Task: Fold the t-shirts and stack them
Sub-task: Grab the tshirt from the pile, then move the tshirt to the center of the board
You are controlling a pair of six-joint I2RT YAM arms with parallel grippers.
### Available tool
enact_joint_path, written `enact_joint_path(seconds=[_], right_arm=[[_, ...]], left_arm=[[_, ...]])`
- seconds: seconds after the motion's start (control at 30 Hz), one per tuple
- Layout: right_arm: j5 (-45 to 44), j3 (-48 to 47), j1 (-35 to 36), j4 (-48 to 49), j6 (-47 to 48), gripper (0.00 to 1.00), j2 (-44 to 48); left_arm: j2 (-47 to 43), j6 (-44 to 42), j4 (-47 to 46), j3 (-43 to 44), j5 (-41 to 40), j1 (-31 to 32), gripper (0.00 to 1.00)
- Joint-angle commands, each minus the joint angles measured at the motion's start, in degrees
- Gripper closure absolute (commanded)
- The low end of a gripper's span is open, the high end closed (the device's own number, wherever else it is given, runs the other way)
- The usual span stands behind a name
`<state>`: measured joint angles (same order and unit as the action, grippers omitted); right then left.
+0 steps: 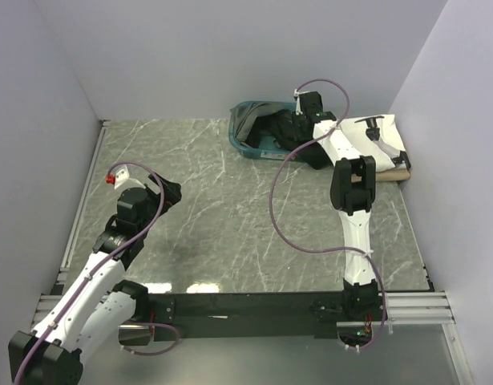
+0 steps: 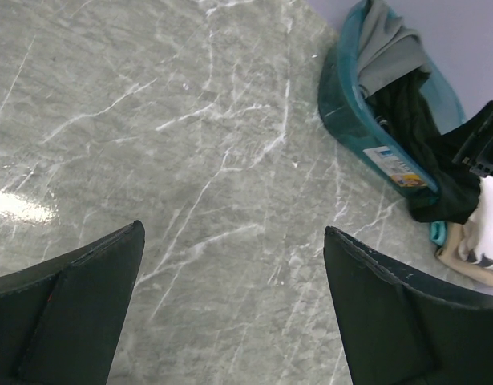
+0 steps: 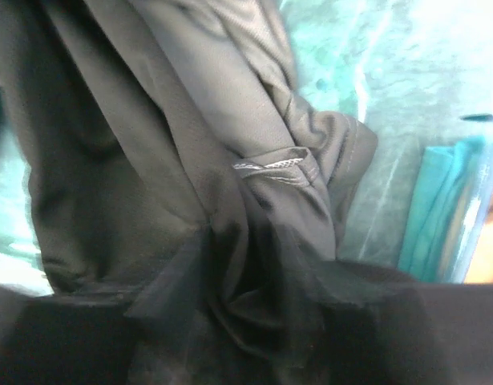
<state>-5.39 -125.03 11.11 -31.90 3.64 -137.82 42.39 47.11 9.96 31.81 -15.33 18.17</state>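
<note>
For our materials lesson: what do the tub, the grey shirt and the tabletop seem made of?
Tub: probably plastic, teal, smooth, rigid rim. Grey shirt: soft matte cloth, creased, with a stitched hem. Tabletop: marble or marble-look, grey-green with white veins, glossy glare.

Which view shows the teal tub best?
The left wrist view: the teal tub shows its side wall, rim and label, with dark cloth spilling out. The top external view shows it small, partly behind the right arm. The right wrist view shows only close-up teal patches behind cloth.

Dark grey t-shirt [image 3: 174,136], teal tub [image 2: 346,112]
</note>
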Motion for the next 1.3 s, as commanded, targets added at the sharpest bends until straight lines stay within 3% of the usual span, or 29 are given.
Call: enact_joint_path(seconds=[0.0,0.03,0.17,0.37,0.83,1.27], right_arm=[[3.0,-1.3,0.2,-0.6,0.8,0.64,-1.0],[2.1,-1.1,0.2,-0.5,0.8,0.8,-0.5],[2.7,-1.6,0.2,0.3,1.0,1.0,1.8],[2.2,-4.3,0.3,1.0,-0.6,1.0,7.2],[14.1,1.3,3.6,8.4,-6.5,1.0,36.4],[12.7,2.7,19.2,10.7,-1.7,1.0,51.9]], left_arm=[[1.3,-1.5,-0.6,2.0,-1.3,-0.2,0.01],[1.5,-1.6,-0.6,2.1,-1.4,-0.2,0.01],[1.6,-3.7,-2.2,1.7,1.1,-0.2,0.01],[0.9,-3.8,-2.3,1.7,2.3,-0.2,0.01],[-1.8,-3.1,-2.8,0.1,2.0,-0.2,0.01],[-5.2,-1.5,-1.1,-0.1,1.2,-0.3,0.01]])
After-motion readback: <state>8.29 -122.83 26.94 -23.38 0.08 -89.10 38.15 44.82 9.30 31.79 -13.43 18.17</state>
